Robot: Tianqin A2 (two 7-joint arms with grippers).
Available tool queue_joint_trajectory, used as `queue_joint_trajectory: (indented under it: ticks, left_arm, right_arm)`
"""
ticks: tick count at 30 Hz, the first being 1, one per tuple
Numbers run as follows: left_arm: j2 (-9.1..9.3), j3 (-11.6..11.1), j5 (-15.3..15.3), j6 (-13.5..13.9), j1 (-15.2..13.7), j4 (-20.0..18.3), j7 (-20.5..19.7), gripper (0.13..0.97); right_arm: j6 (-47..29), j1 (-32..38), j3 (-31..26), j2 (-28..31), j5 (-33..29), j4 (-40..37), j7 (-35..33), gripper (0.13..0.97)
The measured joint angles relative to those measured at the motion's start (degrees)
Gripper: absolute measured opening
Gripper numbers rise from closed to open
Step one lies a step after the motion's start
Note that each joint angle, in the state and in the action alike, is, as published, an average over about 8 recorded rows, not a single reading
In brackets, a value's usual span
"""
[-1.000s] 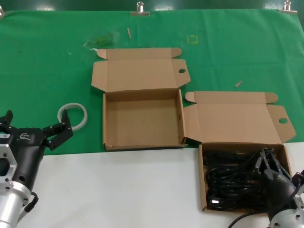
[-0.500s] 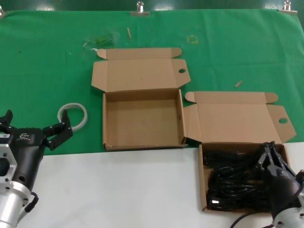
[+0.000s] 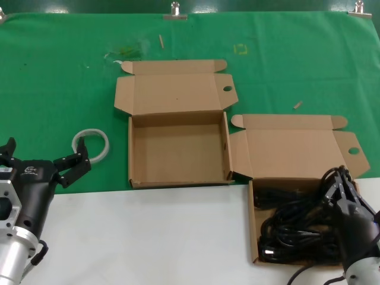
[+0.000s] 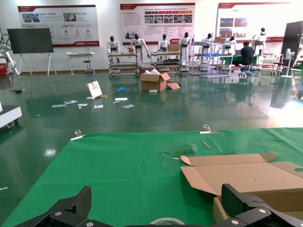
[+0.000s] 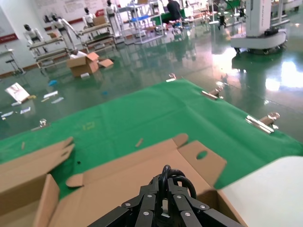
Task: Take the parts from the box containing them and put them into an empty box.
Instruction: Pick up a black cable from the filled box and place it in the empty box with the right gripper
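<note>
Since the earlier frames the right pincer (image 3: 339, 185) has drifted toward the right edge and risen a bit, dragging the cable bundle (image 3: 297, 228) up w/ it; some loops now hang above the rest. Left pincer (image 3: 41, 160) hasn't budged: lower left of the head view, fingers spread wide, holding nothing, near a white tape ring (image 3: 91, 145) on the green cloth (image 3: 59, 77).

Right pincer is clamped on a cable loop; right wrist view shows the black loop (image 5: 171, 178) sticking up between the closed fingers.

Box containing the parts (image 3: 297, 160) sits lower right, lid folded back, front half on the white desk (image 3: 148, 237). Cables are mostly inside it, only partly lifted. Empty box (image 3: 178, 127) sits center frame, lid open, nothing in it.

Progress: early, approx. grasp made, lift begun. Left to do, as I judge it: clear the wall, carry toward the frame's center, drop in the empty box. Tangled loops may snag on the rim.
</note>
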Motion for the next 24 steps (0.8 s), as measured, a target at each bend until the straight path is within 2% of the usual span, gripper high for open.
queue_joint_trajectory:
  ticks: [11,24]
  left_arm:
    - [0.00,0.0,0.0,0.0,0.0,0.0,0.0,0.966]
    - [0.00,0.0,0.0,0.0,0.0,0.0,0.0,0.966]
  right_arm:
    - [2.2,-1.0,-2.0,0.0,0.8,6.2,-1.9,0.155]
    - [6.5,-1.0,-4.7,0.0,5.5,15.5,-6.8,0.154]
